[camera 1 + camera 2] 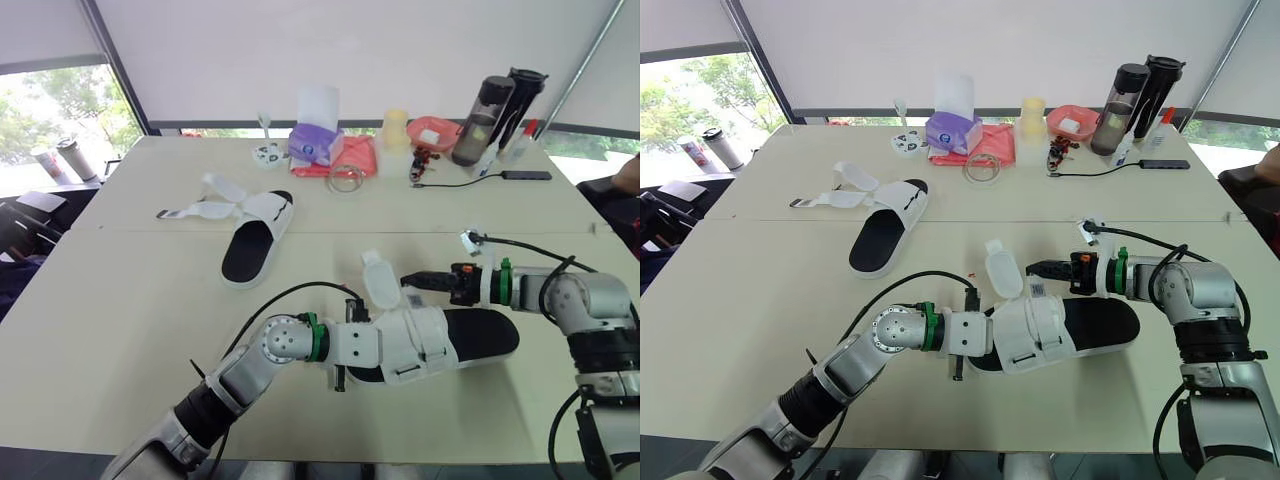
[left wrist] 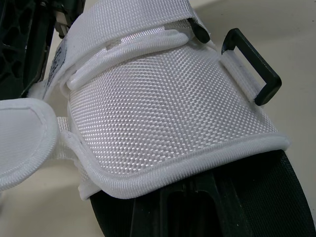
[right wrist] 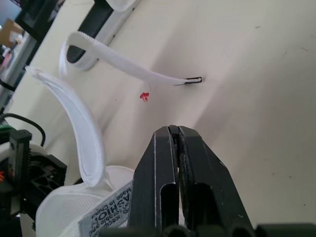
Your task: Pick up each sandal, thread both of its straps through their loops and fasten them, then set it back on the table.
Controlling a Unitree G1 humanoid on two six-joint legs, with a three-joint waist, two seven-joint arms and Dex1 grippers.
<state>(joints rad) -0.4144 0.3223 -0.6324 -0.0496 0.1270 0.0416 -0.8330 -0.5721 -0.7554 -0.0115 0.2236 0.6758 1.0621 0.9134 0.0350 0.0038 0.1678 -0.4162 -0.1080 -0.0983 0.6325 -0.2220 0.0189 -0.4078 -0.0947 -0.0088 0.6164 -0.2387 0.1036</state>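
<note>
Left eye view: the big pale bench holds two sandals. The near sandal lies flat close to the front edge, between your two arms. The far sandal lies well apart from it, more to the left, with its straps spread open on the bench.

Your left pincer is pushed up against the near sandal's white top, and it is closed. Your right pincer is closed with nothing seen in it. Its tip is just beside the one strap flap that stands up from the near sandal.

There is wide bare room on the left and between the two sandals.

Along the far edge stand two dark bottles, one purple tissue box, one pink bowl, one clear tape ring and one black cable. All are well away from the near sandal.

In the left wrist view, one black loop sticks out at the side of the white top.
</note>
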